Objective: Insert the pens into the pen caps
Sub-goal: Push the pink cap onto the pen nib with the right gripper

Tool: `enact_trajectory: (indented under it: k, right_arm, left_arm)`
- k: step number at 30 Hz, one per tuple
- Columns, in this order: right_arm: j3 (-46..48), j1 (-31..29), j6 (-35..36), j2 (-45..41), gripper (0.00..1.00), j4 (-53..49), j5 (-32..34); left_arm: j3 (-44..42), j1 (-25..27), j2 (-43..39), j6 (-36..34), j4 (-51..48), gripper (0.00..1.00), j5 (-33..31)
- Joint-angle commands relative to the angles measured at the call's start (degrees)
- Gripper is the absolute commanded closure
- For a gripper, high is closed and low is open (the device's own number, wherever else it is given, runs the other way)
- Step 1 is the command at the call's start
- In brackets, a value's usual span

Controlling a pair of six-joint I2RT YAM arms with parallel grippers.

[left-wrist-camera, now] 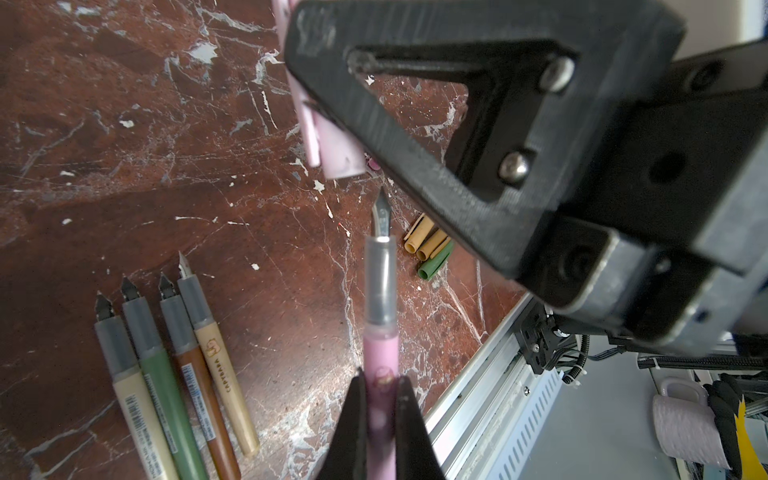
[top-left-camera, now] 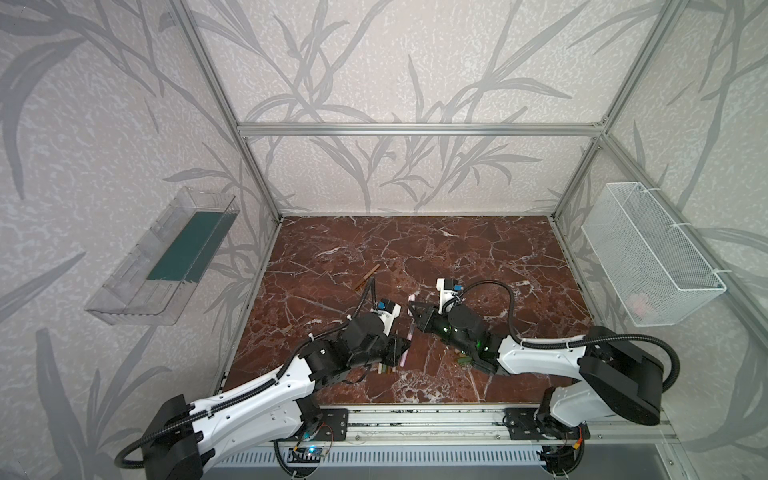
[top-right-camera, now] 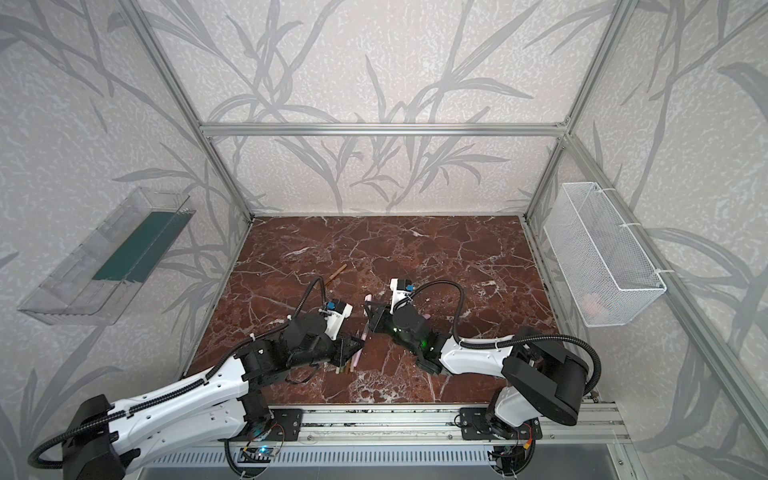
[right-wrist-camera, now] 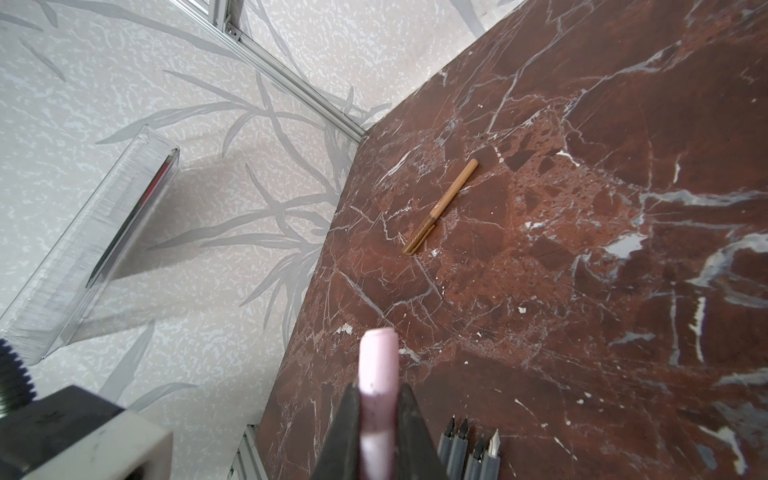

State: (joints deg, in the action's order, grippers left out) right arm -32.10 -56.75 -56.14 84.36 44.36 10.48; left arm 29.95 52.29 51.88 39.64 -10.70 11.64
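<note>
My left gripper (left-wrist-camera: 381,374) is shut on a pink pen (left-wrist-camera: 380,332) whose dark nib points at the open end of a pink pen cap (left-wrist-camera: 334,149), a small gap apart. That cap (right-wrist-camera: 377,365) is held in my shut right gripper (right-wrist-camera: 377,384). In both top views the two grippers meet mid-table, left gripper (top-left-camera: 401,347) below right gripper (top-left-camera: 415,311). Several uncapped pens (left-wrist-camera: 166,365), tan, green and brown, lie side by side on the table. Tan and green caps (left-wrist-camera: 428,245) lie in a small heap near the front edge.
A capped tan-brown pen (top-left-camera: 368,277) lies alone farther back on the marble table (top-left-camera: 478,249). A clear tray (top-left-camera: 162,257) hangs on the left wall and a white wire basket (top-left-camera: 652,253) on the right. An aluminium rail (top-left-camera: 415,424) runs along the front.
</note>
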Motion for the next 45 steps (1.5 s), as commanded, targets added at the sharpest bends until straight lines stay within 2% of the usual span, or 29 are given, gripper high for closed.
enact_trajectory:
  k: [1,29,45]
  right_arm:
    - [-0.87,-0.23,0.55,-1.5,1.0,1.42,0.77]
    - [-0.51,-0.3,-0.61,-0.71,1.0,1.87,-1.32]
    - [-0.57,-1.52,-1.91,1.47,1.0,6.23,-1.27]
  left_arm:
    - [1.69,-0.6,0.22,-0.01,0.06,1.0,-0.94]
    - [2.34,-2.7,-0.99,1.41,0.15,1.0,-0.99]
    - [2.83,-5.62,-1.44,2.99,3.95,1.0,-5.07]
